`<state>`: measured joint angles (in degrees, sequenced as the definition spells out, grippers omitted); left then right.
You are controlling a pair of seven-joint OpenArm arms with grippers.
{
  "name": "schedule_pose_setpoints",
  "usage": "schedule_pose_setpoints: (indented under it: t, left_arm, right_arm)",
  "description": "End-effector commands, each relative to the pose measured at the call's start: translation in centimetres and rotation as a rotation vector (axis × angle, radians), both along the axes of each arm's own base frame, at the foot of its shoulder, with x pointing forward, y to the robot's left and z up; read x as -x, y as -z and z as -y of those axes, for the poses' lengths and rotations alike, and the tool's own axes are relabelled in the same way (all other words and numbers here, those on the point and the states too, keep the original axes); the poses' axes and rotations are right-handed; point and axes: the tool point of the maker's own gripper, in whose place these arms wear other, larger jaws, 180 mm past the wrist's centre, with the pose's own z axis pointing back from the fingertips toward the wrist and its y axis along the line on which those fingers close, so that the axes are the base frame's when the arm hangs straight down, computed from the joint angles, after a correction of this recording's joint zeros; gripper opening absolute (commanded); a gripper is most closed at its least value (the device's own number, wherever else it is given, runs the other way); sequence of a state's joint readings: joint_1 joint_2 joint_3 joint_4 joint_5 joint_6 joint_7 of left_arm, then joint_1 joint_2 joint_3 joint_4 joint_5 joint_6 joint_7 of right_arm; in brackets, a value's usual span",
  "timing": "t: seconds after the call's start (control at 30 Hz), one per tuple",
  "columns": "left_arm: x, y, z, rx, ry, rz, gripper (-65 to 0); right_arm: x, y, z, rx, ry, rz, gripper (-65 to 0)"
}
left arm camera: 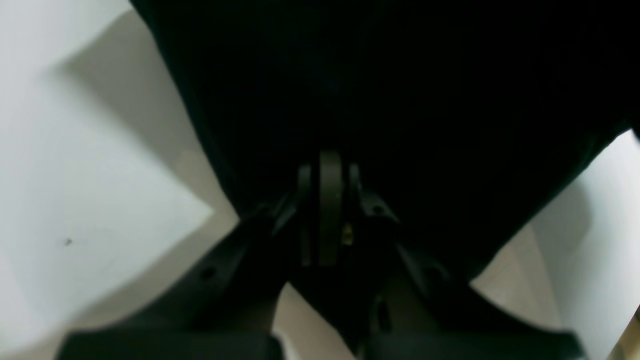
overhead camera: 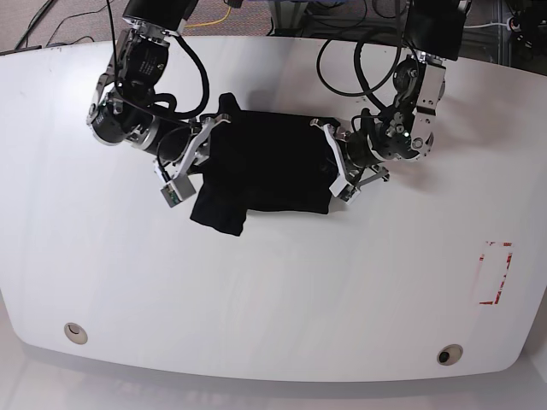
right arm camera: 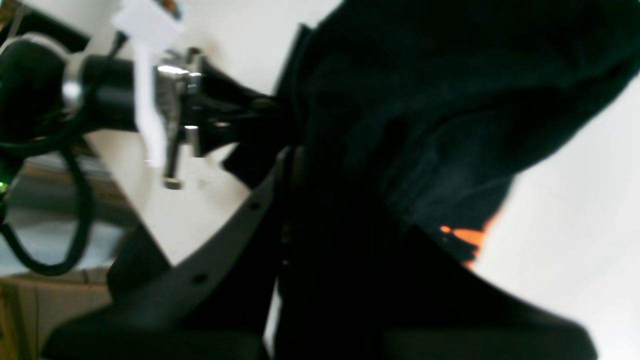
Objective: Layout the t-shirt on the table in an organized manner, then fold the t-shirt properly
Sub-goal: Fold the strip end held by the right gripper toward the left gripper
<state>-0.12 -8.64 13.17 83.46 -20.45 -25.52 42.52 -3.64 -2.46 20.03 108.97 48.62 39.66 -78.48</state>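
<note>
The black t-shirt (overhead camera: 265, 166) is held up over the white table (overhead camera: 273, 299) between my grippers, a sleeve or corner sticking out at its lower left. My right gripper (overhead camera: 208, 137) is at the shirt's left edge, shut on the cloth. In the right wrist view the shirt (right arm camera: 450, 100) drapes over the gripper (right arm camera: 300, 165), and an orange patch (right arm camera: 467, 235) shows. My left gripper (overhead camera: 329, 162) is at the shirt's right edge. In the left wrist view its fingers (left arm camera: 327, 170) meet on the shirt's edge (left arm camera: 400, 75).
A red rectangular outline mark (overhead camera: 496, 273) sits at the table's right. Two small round holes (overhead camera: 75, 331) (overhead camera: 448, 354) lie near the front edge. Cables run behind the table's far edge. The left arm (right arm camera: 170, 110) shows in the right wrist view.
</note>
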Motion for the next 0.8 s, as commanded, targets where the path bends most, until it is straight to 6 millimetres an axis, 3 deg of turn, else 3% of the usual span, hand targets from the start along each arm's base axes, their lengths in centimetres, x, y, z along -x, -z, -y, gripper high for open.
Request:
schedule_pose_setpoints:
  t: [0.0, 0.27, 0.47, 0.77]
  left_arm:
    - [0.7, 0.9, -0.9, -0.064, 0.014, -0.034, -65.0]
    - [1.5, 1.4, -0.9, -0.064, 0.014, -0.052, -65.0]
    - [1.7, 1.2, -0.8, -0.062, 0.015, -0.049, -65.0]
    - [1.6, 1.2, -0.8, -0.061, 0.016, -0.046, -65.0]
  right_arm:
    - [-1.1, -2.3, -1.6, -0.060, -0.019, 0.079, -63.6]
    - [-1.5, -3.1, -3.8, -0.098, -0.054, 0.096, -63.1]
    - [-1.7, -2.1, -4.6, -0.082, -0.083, 0.064, -63.1]
    - [-1.7, -2.3, -6.9, -0.116, -0.129, 0.083, -61.4]
